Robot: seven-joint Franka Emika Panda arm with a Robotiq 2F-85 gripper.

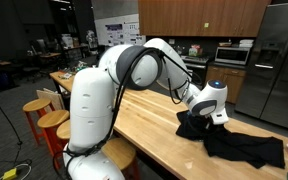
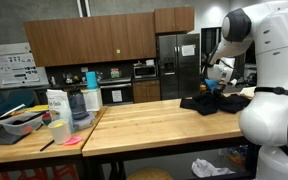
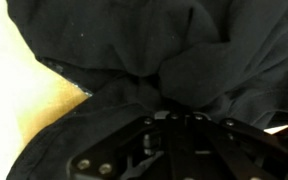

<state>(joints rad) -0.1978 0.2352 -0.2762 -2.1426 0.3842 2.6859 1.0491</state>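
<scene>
A black garment (image 1: 239, 143) lies crumpled on the wooden table (image 1: 154, 125), near its far end. My gripper (image 1: 206, 117) is down at the garment's left end, with a bunch of the cloth pulled up at its tip. In the other exterior view the garment (image 2: 212, 102) sits by the white arm, and the gripper (image 2: 217, 84) hangs just above it. The wrist view is filled with black cloth (image 3: 154, 50); folds gather into the shut jaws of the gripper (image 3: 174, 108). A strip of bare wood (image 3: 29, 105) shows at the left.
Round wooden stools (image 1: 46, 118) stand along the table's near side. On the neighbouring counter there are a blue jug (image 2: 90, 80), a white carton (image 2: 57, 104), a yellow cup (image 2: 59, 131) and a tray (image 2: 19, 122). A fridge (image 2: 174, 62) and cabinets stand behind.
</scene>
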